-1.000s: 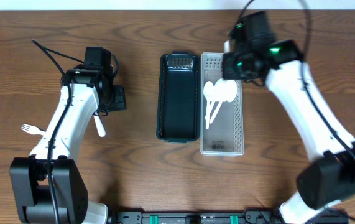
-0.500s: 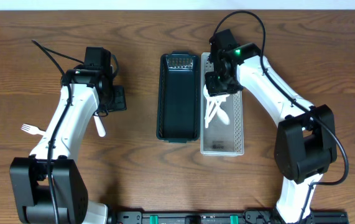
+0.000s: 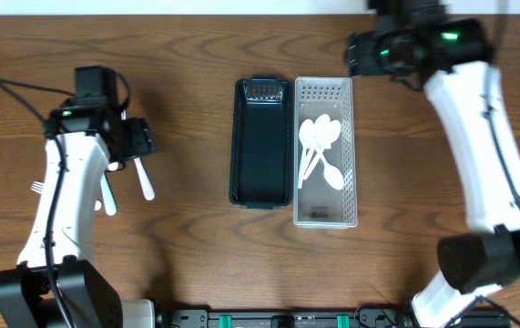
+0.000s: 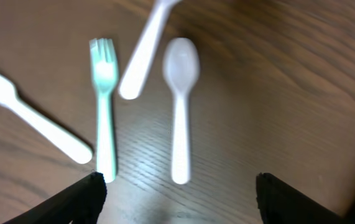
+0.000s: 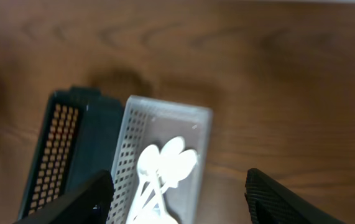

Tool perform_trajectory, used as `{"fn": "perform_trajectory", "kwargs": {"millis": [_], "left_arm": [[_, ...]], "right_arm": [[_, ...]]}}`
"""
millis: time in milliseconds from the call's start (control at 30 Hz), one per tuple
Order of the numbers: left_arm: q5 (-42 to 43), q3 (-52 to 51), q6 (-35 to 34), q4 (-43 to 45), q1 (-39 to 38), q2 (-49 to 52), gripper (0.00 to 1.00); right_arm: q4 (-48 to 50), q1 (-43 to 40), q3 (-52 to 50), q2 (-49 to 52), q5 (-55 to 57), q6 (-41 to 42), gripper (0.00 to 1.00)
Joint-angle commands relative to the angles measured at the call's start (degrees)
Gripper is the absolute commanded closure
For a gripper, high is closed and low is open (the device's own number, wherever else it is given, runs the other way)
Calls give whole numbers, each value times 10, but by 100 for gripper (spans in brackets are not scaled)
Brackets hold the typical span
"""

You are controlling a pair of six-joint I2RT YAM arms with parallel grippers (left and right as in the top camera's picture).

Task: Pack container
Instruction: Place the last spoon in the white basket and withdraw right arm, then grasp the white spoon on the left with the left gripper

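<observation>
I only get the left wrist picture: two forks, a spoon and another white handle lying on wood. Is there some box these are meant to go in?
Observer: Probably. The overhead view shows two long bins side by side in the middle of the table, a dark bin and a white basket.
Operator: Is anything in them yet?
Observer: Several white spoons lie in the white basket. The dark bin looks empty.
Operator: What is the other arm doing?
Observer: The right fingers are open and hold nothing. They hang near an end corner of the white basket.
</observation>
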Motion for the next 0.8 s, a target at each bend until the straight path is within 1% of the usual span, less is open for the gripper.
{"fn": "perform_trajectory", "kwargs": {"millis": [0, 100, 167, 367, 767], "left_arm": [[14, 7, -19, -3, 28, 26, 18], [15, 7, -19, 4, 36, 56, 17], [16, 7, -19, 11, 36, 78, 14], [50, 7, -19, 35, 35, 148, 13], [58, 7, 21, 84, 35, 215, 13]], "right_arm": [[-15, -20, 8, -19, 3, -13, 28], [-33, -36, 8, -21, 3, -15, 28], [-42, -40, 8, -20, 3, -15, 28], [-47, -40, 8, -20, 3, -15, 28], [-58, -40, 8, -20, 3, -15, 28]]}}
